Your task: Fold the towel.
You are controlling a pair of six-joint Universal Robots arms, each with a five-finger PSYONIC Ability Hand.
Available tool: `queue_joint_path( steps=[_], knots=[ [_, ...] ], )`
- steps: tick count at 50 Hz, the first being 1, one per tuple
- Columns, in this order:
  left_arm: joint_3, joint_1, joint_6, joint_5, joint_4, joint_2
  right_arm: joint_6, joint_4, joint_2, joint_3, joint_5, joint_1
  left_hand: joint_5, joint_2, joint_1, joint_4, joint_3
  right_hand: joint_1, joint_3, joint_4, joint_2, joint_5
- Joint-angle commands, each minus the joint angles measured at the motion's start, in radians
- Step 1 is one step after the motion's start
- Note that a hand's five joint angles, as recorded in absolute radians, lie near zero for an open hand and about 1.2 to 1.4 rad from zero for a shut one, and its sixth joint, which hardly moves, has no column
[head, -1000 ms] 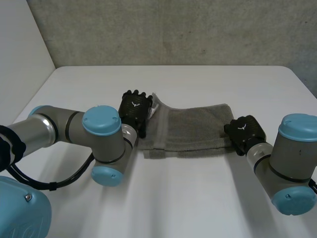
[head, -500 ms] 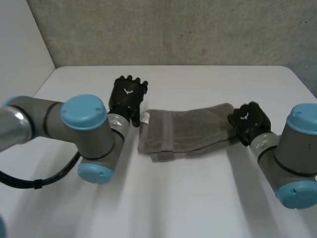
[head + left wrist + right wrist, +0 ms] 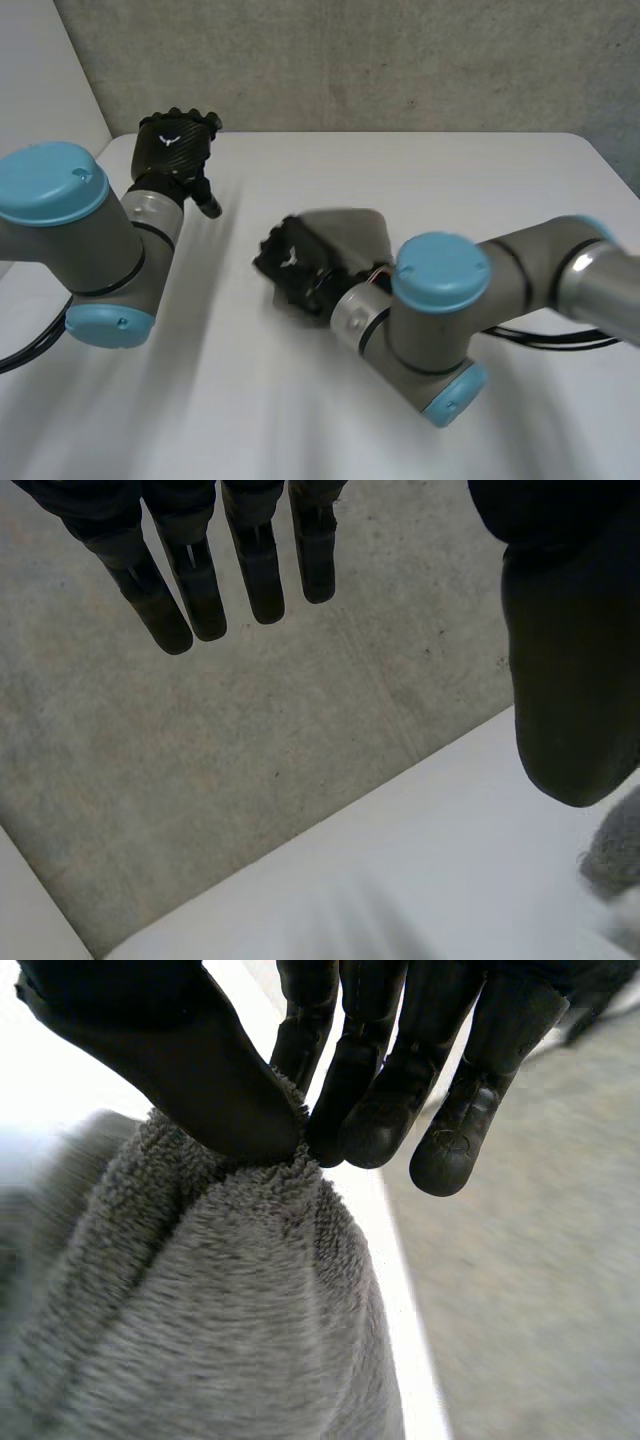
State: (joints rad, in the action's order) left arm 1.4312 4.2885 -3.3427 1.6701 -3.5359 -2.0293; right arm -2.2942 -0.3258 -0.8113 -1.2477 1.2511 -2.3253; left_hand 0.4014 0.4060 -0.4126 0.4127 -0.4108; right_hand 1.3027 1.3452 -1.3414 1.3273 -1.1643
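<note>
Right hand now leftward, fingers tight on towel; left hand apparently aloft, straight-fingered.

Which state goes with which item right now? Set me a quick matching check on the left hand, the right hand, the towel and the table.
Column one:
1. left hand
2. right hand
3. towel
4. table

Column two:
A. white, flat
B. grey, being folded over on itself
C. fingers straight, holding nothing, lifted over the far corner of the table
D. thumb and fingers pinched together on cloth

Pairs: 1-C, 2-D, 3-B, 4-A
</note>
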Motion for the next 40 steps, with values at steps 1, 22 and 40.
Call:
queue_joint_path(
  steps=[1, 22, 40],
  knots=[
    [0.035, -0.004, 0.014, -0.007, -0.001, -0.003, -0.133, 0.008, 0.037, 0.022, 0.042, 0.003, -0.227, -0.057, 0.064, -0.064, 0.062, -0.311, -0.353, 0.349, -0.335, 0.347],
    [-0.026, -0.127, 0.206, -0.104, -0.001, -0.11, -0.769, 0.16, -0.27, -0.113, 0.191, 0.207, -0.286, -0.116, 0.123, -0.123, 0.121, -1.128, -1.171, 1.167, -1.153, 1.164],
    [-0.11, -0.153, 0.195, -0.13, 0.095, -0.333, -0.844, 0.244, 0.024, 0.01, 0.097, 0.256, -0.327, -0.157, 0.164, -0.164, 0.162, -1.128, -1.171, 1.167, -1.153, 1.164]
  ],
)
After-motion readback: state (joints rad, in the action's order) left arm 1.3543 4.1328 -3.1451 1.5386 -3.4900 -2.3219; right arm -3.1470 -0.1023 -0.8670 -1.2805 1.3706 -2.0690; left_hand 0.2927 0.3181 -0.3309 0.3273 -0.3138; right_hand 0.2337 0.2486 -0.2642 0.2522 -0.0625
